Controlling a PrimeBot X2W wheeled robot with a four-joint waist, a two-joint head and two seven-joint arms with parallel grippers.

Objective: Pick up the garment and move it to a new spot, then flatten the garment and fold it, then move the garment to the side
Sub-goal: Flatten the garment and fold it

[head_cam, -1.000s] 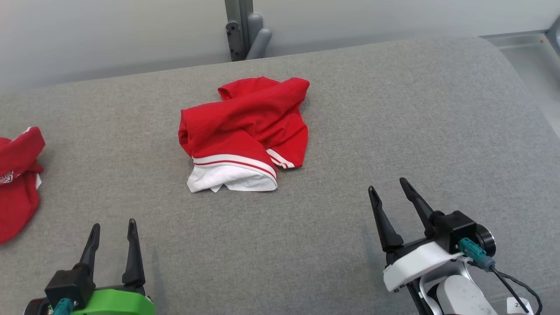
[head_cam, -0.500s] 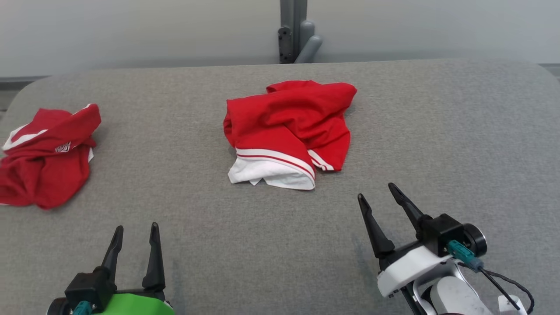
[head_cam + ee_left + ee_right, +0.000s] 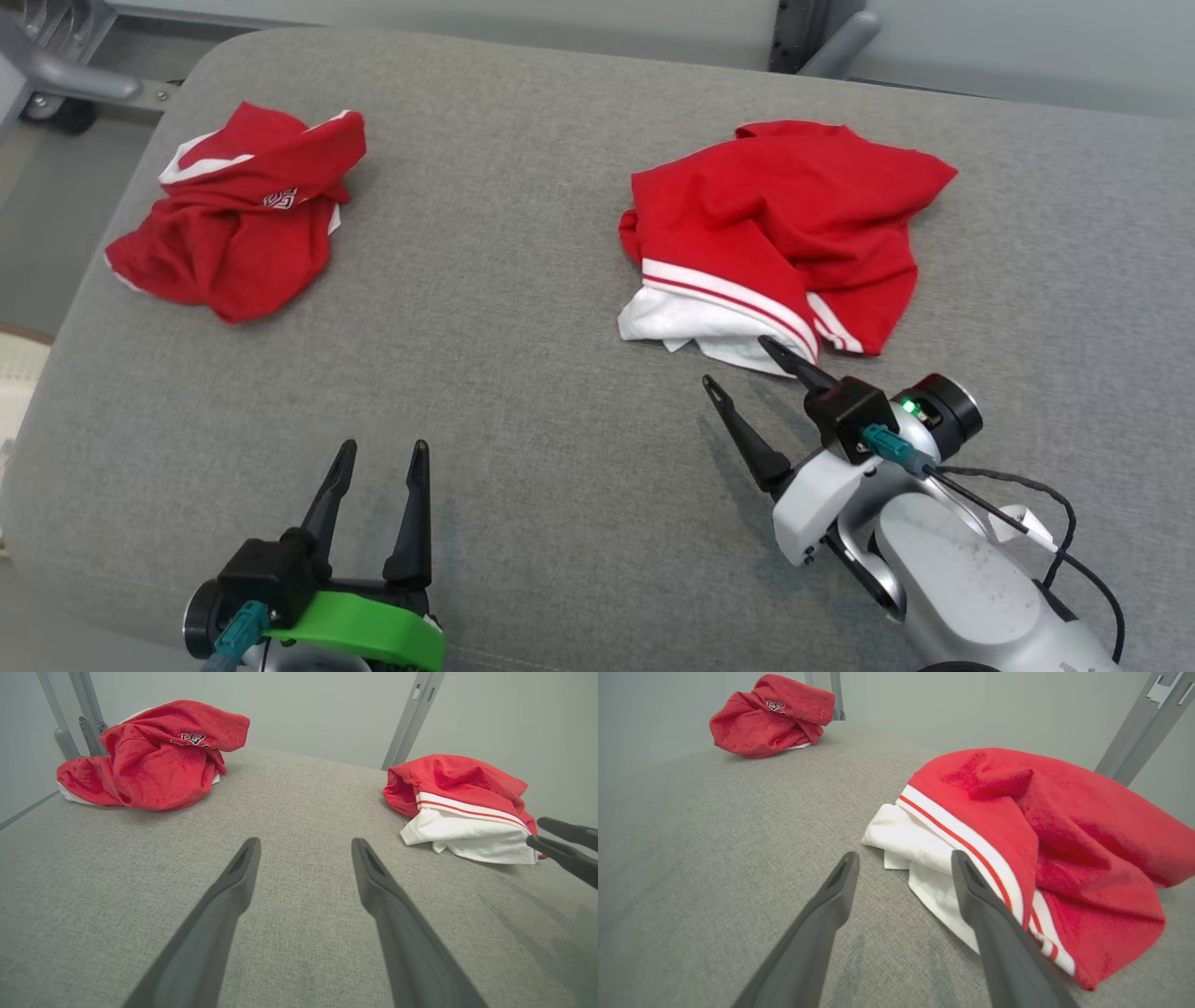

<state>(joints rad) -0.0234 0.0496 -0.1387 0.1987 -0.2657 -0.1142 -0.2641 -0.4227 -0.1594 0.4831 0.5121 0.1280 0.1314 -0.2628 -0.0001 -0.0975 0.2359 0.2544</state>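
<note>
Head view: a grey table [image 3: 523, 392] bears two red heaps. The garment [image 3: 794, 205], red with a white striped hem, lies crumpled at the far right. A second heap [image 3: 233, 233] lies at the far left, well apart from it. The right gripper [image 3: 738, 361] sits just near of the garment's white hem, jaws apart and empty, with one fingertip at the hem's edge; whether it touches cannot be told. The left gripper [image 3: 385, 448] is at the near left over bare table, jaws apart, holding nothing.

Left wrist view: the left gripper [image 3: 306, 842] points across bare table [image 3: 299, 788], fingers spread wide. The heap [image 3: 154, 756] is far on the left, the garment [image 3: 462, 793] far on the right. The right gripper [image 3: 535, 831] shows at the right edge, beside the white hem.

Right wrist view: the right gripper [image 3: 904, 855] is spread. One finger crosses the white hem of the garment [image 3: 1064, 835]; the other is over the table [image 3: 714, 858]. The heap [image 3: 770, 714] lies far off, upper left.
</note>
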